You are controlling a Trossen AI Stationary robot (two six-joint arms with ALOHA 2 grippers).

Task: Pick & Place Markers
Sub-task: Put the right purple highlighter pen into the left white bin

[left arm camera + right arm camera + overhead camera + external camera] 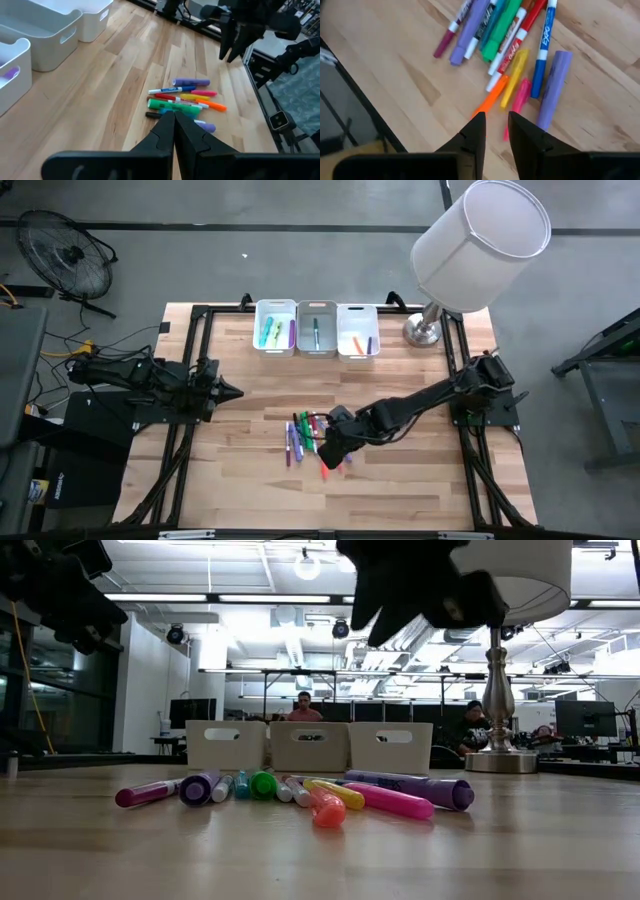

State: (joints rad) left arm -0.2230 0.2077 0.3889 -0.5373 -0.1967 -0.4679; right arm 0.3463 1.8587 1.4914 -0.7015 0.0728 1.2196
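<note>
A heap of markers [310, 438] in green, purple, red, blue, yellow, orange and pink lies on the wooden table, about midway across, toward the near edge. The heap also shows in the low view [300, 795] and the right wrist view [510, 55]. My right gripper [496, 122] hangs above the heap's near side, pointing steeply down. Its fingers stand a narrow gap apart over the ends of the orange marker [490, 97] and the pink marker [519, 102]. In the low view it [400, 610] is well clear of the markers. My left gripper [174, 120] waits shut at the table's left side [232, 391].
Two white bins [276, 328] [317, 328] [358, 330] and a grey one between them stand in a row at the far edge, each with one or more markers inside. A lamp with a white shade [480, 235] stands at the far right corner. Bare wood lies around the heap. People sit beyond the table [303, 710].
</note>
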